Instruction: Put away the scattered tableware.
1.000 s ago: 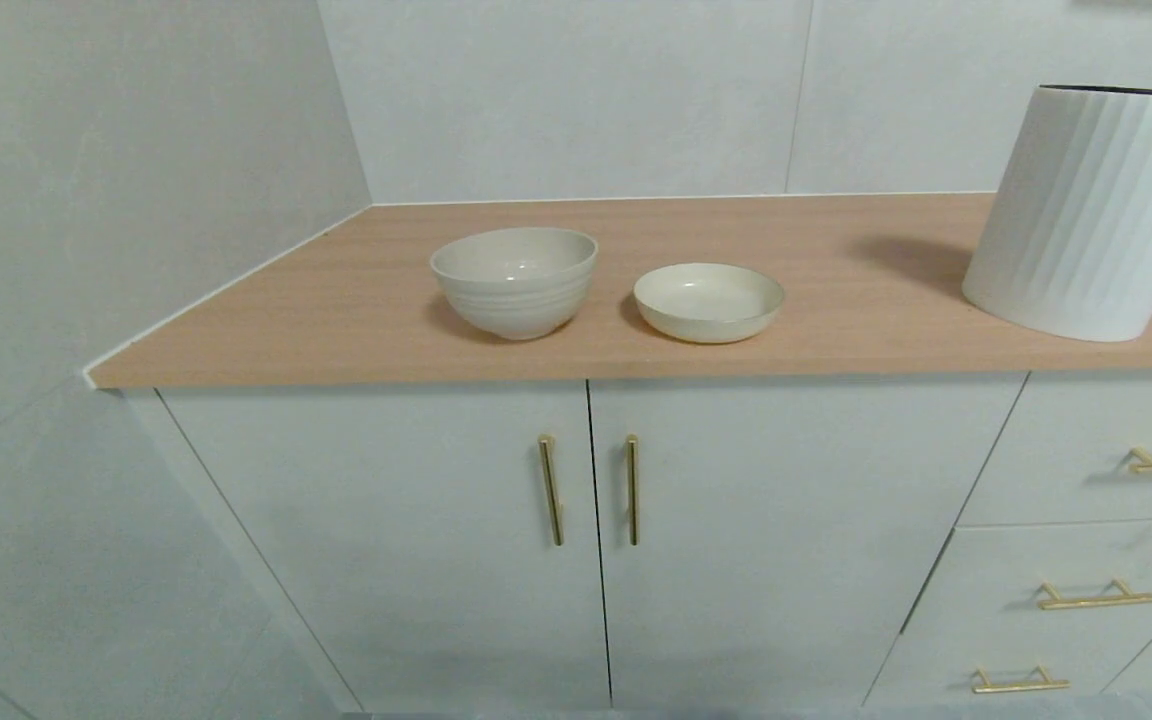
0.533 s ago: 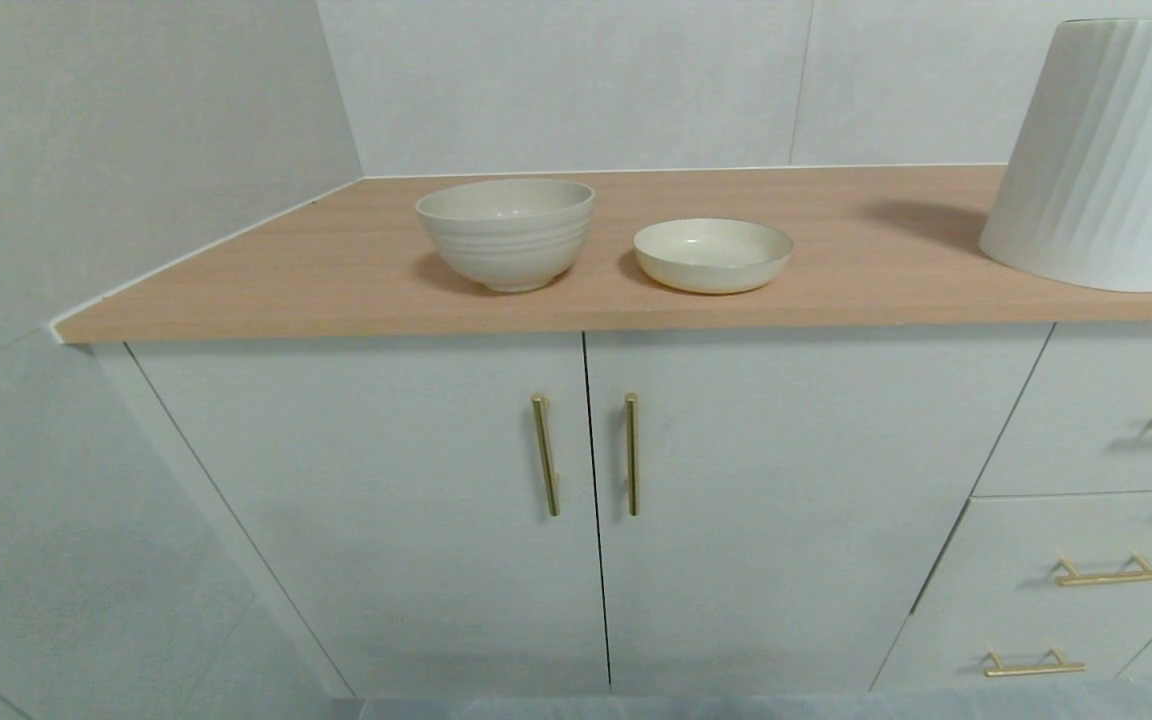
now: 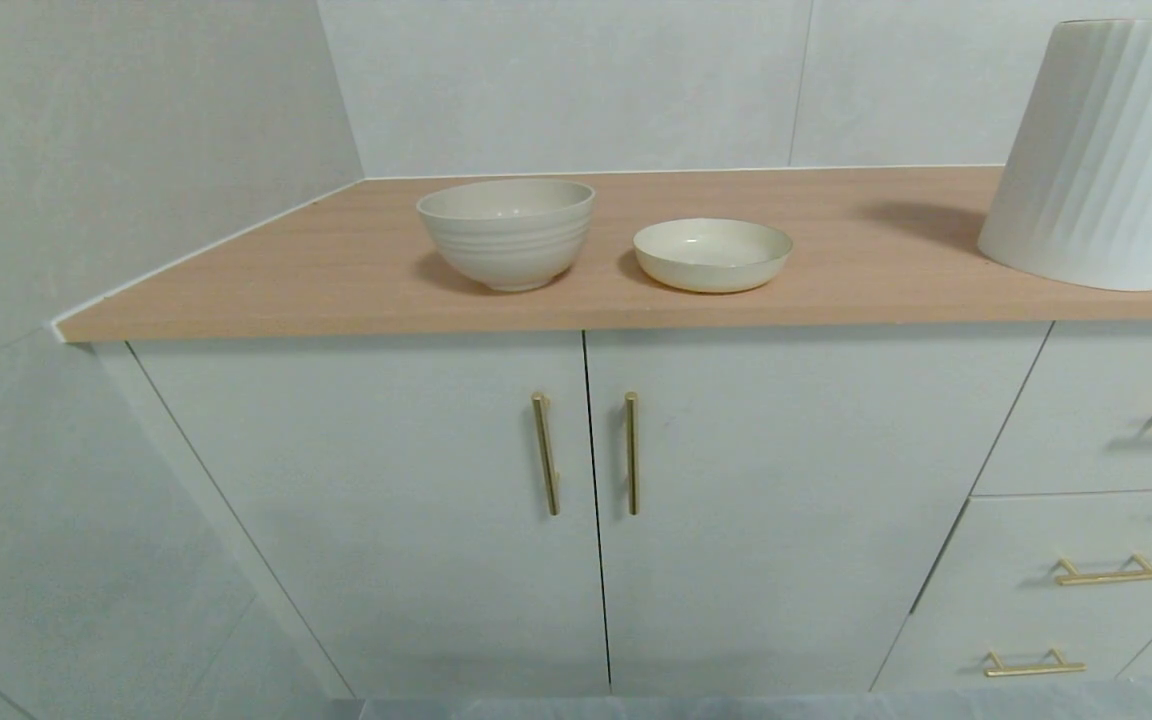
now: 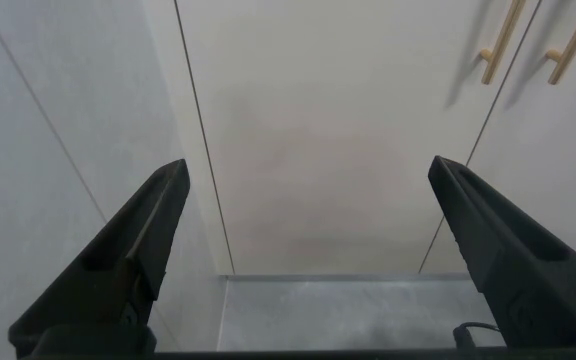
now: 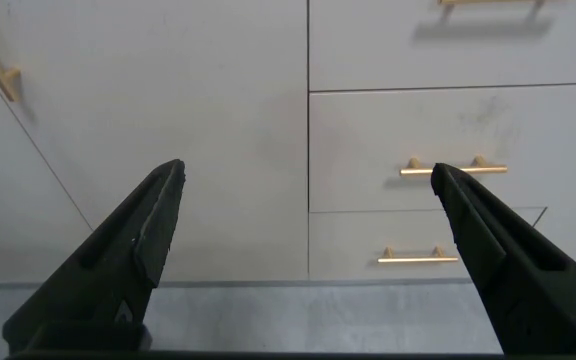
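Change since a second ago: our head camera has dipped, so the whole picture has slid. The tableware itself has not shifted on the counter, and over the last half second nothing has moved.
Head view, tableware: we see a deep off-white ribbed ceramic bowl (image 3: 506, 232) and a shallow cream dish (image 3: 712, 254). They stand upright, side by side but apart, on the light wooden countertop (image 3: 336, 270), bowl to the left.
Head view, storage: below them are two white cupboard doors (image 3: 386, 520), both closed, their slim brass bar handles (image 3: 545, 453) just beside the centre seam. White drawer fronts (image 3: 1086, 420) to the right are closed too. A tall white fluted cylinder (image 3: 1101, 150) stands on the counter, well apart to the right.
Left wrist view: our left gripper (image 4: 308, 168) has its jaws spread wide and grips nothing. It hangs low, facing the left cupboard door above the grey floor (image 4: 328, 315).
Right wrist view: our right gripper (image 5: 306, 168) is likewise spread wide with nothing in it, and faces the drawer fronts.
Progress: we judge the task barely begun. Both pieces sit untouched, no door or drawer is open, and every step remains: opening storage, then lifting and stowing each piece.
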Controlling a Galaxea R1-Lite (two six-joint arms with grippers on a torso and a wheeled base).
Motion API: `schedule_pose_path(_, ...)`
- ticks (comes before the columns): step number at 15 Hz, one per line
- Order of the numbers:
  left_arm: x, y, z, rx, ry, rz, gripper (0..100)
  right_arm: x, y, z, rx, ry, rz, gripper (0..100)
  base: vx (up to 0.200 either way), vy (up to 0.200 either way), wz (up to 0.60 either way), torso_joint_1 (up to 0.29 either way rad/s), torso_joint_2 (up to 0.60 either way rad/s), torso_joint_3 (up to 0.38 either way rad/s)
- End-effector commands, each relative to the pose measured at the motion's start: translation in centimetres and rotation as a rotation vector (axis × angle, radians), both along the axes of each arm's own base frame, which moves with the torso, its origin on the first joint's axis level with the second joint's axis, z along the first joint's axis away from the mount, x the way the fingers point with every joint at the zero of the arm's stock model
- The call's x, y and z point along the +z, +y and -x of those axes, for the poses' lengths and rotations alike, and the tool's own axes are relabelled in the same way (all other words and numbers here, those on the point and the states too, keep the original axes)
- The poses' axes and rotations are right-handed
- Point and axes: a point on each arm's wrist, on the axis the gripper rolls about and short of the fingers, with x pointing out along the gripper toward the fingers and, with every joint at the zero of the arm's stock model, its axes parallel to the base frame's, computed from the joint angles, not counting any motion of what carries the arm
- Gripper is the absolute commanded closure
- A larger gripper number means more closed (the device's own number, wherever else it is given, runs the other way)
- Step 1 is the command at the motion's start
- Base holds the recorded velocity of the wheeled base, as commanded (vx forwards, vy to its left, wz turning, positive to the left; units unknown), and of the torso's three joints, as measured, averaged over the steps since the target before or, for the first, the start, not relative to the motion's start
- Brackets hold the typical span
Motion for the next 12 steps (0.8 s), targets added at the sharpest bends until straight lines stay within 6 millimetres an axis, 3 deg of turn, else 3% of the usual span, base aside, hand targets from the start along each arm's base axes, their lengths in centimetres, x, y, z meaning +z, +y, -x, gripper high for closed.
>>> schedule_pose_path(1, 0.0, 0.0, 0.0, 0.000, 0.001, 0.000, 0, 0.0, 0.0, 0.0, 0.001, 0.000, 0.003, 0, 0.000, 0.000, 0.00, 0.000, 0.00, 0.000)
schedule_pose_path(3, 0.0, 0.0, 0.0, 0.000, 0.001, 0.000, 0, 0.0, 0.0, 0.0, 0.004, 0.000, 0.007, 0, 0.000, 0.000, 0.00, 0.000, 0.00, 0.000)
schedule_pose_path(5, 0.0, 0.0, 0.0, -0.001, 0.001, 0.000, 0, 3.2, 0.1, 0.9, 0.060, -0.119, -0.014, 0, 0.000, 0.000, 0.00, 0.000, 0.00, 0.000)
schedule_pose_path(6, 0.0, 0.0, 0.0, 0.000, 0.001, 0.000, 0, 3.5, 0.2, 0.8, 0.083, -0.105, -0.021, 0, 0.000, 0.000, 0.00, 0.000, 0.00, 0.000)
schedule_pose_path(9, 0.0, 0.0, 0.0, 0.000, 0.001, -0.001, 0, 3.6, 0.3, -0.2, 0.129, -0.001, -0.025, 0, 0.000, 0.000, 0.00, 0.000, 0.00, 0.000)
schedule_pose_path(10, 0.0, 0.0, 0.0, 0.000, 0.001, -0.004, 0, 3.9, 0.5, -1.3, 0.232, 0.098, -0.035, 0, 0.000, 0.000, 0.00, 0.000, 0.00, 0.000)
schedule_pose_path(12, -0.1, 0.0, 0.0, 0.000, 0.003, -0.004, 0, 4.0, 0.6, -2.4, 0.272, 0.203, -0.051, 0, 0.000, 0.000, 0.00, 0.000, 0.00, 0.000)
